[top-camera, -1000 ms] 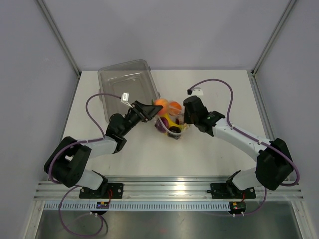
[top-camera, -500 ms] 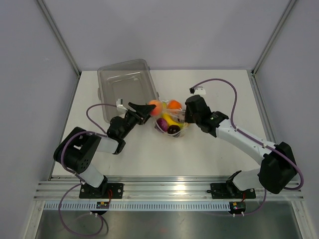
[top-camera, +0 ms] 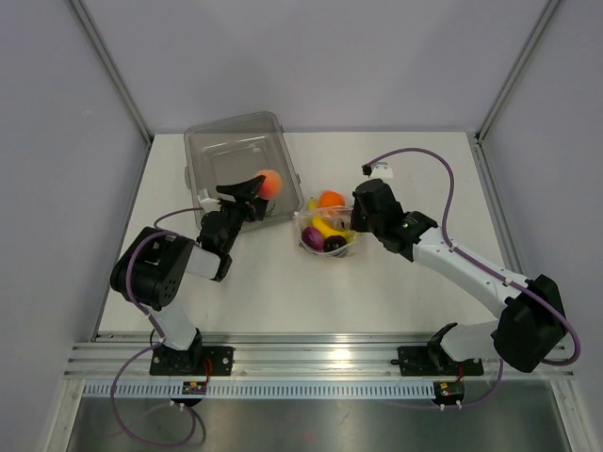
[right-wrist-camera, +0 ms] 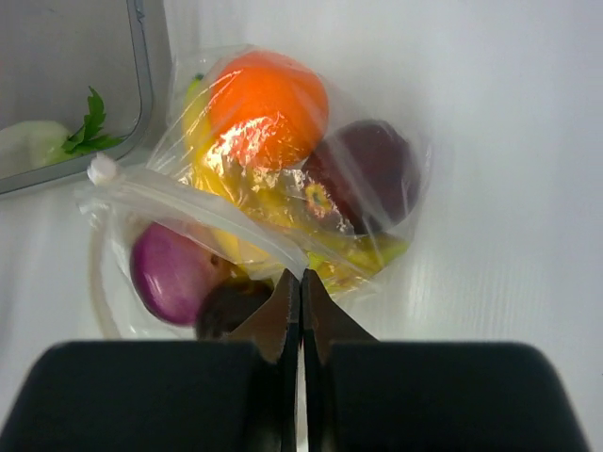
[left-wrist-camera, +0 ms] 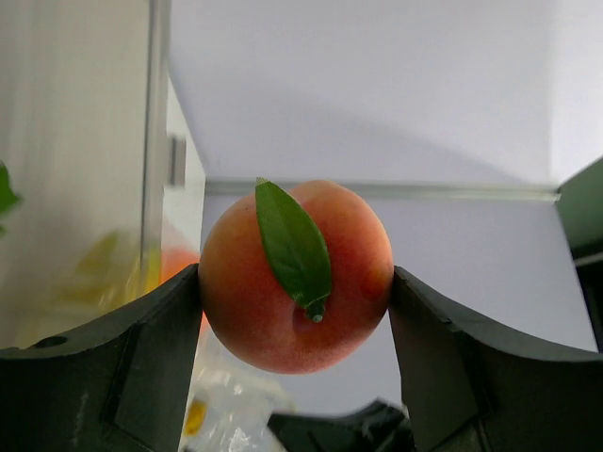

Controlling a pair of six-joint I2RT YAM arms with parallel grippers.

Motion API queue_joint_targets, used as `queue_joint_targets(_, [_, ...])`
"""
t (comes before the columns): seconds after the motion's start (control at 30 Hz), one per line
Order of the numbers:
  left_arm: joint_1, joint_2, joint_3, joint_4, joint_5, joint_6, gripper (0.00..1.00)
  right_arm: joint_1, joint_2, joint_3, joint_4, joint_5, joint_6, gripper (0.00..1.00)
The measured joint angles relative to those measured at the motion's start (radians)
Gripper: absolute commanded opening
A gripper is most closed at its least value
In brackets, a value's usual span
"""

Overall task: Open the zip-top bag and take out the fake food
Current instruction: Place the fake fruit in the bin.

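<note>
Removal step, part done. My left end effector point(left-wrist-camera: 297, 325) stood wide, clamped on the peach point(left-wrist-camera: 353, 268), over the clear tub point(top-camera: 219, 160) in the top view. My right end effector point(right-wrist-camera: 301, 282) was pinched fully closed on the mouth edge of the zip-top bag point(top-camera: 327, 247), which lay on the desk point(top-camera: 405, 301) beside the tub with the orange point(right-wrist-camera: 268, 94) and other fake food inside. My judgement of the next move: lower, release the peach, go back for another piece. White desk, pale walls, aluminium frame posts.

On my left wrist feed the peach point(left-wrist-camera: 283, 320) has smooth, softly satin skin and a glossier plastic leaf point(left-wrist-camera: 294, 240), set between matt black plastic fingers point(left-wrist-camera: 104, 367). The bag point(right-wrist-camera: 372, 165) is clear, crinkly, shiny film. The tub point(top-camera: 236, 151) is smooth grey-tinted plastic, the table point(top-camera: 396, 292) matt white, and the rail point(top-camera: 311, 350) dull metal.
</note>
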Motion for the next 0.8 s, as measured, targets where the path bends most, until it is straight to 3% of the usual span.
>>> queue_joint_targets(0.13, [0.075, 0.000, 0.000, -0.001, -0.071, -0.051, 0.59, -0.001, 0.000, 0.000, 0.000, 0.009, 0.000, 0.00])
queue_joint_targets(0.4, [0.103, -0.002, 0.031, -0.007, -0.104, -0.073, 0.62, -0.001, -0.001, 0.000, 0.000, 0.014, 0.001, 0.00])
queue_joint_targets(0.57, [0.125, -0.058, 0.040, -0.022, -0.103, -0.041, 0.83, -0.001, -0.006, 0.000, 0.000, 0.014, 0.001, 0.00])
queue_joint_targets(0.63, [0.135, -0.107, 0.044, -0.054, -0.105, -0.005, 0.99, -0.001, -0.008, 0.000, 0.000, 0.014, 0.001, 0.00])
queue_joint_targets(0.8, [0.148, -0.241, 0.093, -0.264, -0.112, 0.092, 0.99, -0.002, -0.013, -0.001, 0.000, 0.013, 0.001, 0.00])
